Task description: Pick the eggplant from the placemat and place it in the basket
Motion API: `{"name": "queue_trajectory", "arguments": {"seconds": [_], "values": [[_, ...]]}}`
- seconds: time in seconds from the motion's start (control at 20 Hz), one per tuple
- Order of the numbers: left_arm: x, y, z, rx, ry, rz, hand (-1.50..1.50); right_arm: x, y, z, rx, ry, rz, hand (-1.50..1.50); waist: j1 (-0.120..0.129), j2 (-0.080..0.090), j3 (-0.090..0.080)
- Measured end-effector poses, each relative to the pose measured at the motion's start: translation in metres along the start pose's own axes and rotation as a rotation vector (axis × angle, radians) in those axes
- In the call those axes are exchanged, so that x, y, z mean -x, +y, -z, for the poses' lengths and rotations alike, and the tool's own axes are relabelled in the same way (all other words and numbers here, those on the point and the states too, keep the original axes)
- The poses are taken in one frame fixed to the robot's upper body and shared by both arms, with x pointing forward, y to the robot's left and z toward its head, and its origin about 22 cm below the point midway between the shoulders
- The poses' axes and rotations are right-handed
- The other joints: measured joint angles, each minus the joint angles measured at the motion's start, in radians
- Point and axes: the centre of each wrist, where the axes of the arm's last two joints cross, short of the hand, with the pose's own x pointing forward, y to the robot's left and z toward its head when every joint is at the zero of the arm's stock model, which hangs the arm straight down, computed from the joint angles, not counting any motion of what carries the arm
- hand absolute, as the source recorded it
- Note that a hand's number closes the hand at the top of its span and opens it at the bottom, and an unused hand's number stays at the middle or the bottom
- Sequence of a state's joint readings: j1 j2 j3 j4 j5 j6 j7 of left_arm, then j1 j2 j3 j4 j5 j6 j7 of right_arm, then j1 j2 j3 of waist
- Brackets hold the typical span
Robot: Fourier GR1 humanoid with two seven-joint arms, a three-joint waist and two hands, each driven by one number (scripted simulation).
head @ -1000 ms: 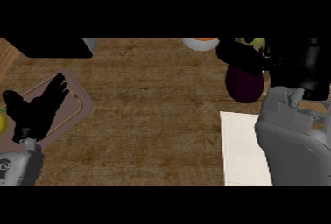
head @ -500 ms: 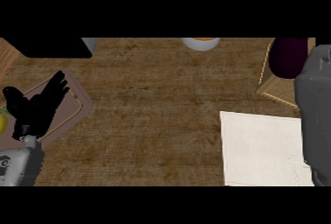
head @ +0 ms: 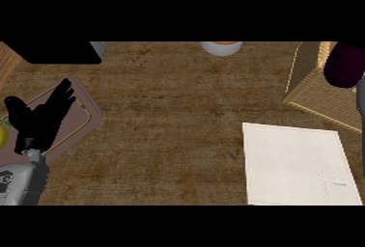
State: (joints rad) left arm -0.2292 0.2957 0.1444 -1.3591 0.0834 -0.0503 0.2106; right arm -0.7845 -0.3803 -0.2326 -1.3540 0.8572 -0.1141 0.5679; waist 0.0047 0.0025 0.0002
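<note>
The dark purple eggplant [head: 345,65] shows at the upper right edge, over the wicker basket [head: 311,91]; I cannot tell whether it touches the basket. A thin strip of my grey right forearm [head: 360,120] runs down the right edge below it; the right hand itself is out of the picture. The white placemat [head: 298,164] lies bare at the lower right. My left hand [head: 39,120] rests open at the left, fingers up.
A brown tray [head: 80,118] lies under my left hand, with a yellow-green item [head: 4,136] at the left edge. A white bowl with orange inside [head: 221,47] stands at the far edge. The counter is brown wood.
My right arm has swung right with the eggplant, from beyond the placemat to over the basket, and the hand has left the view. The left hand has not moved.
</note>
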Motion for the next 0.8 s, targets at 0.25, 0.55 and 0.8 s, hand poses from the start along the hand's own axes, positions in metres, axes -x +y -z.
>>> {"name": "queue_trajectory", "arguments": {"seconds": [0.25,0.55,0.8], "values": [[0.003,0.001,-0.006,0.0,0.005,-0.005,0.0,0.037,0.003,0.016,0.005,0.011,0.036,1.5,0.002,-0.001,0.0],[-0.003,-0.003,-0.004,0.008,-0.001,-0.009,0.0,0.071,0.013,0.028,0.105,0.116,0.07,-1.5,0.005,0.0,-0.001],[0.0,-0.012,0.0,0.011,0.0,-0.006,0.0,0.099,0.02,0.036,0.096,0.133,0.064,-1.5,0.004,0.001,0.0]]}}
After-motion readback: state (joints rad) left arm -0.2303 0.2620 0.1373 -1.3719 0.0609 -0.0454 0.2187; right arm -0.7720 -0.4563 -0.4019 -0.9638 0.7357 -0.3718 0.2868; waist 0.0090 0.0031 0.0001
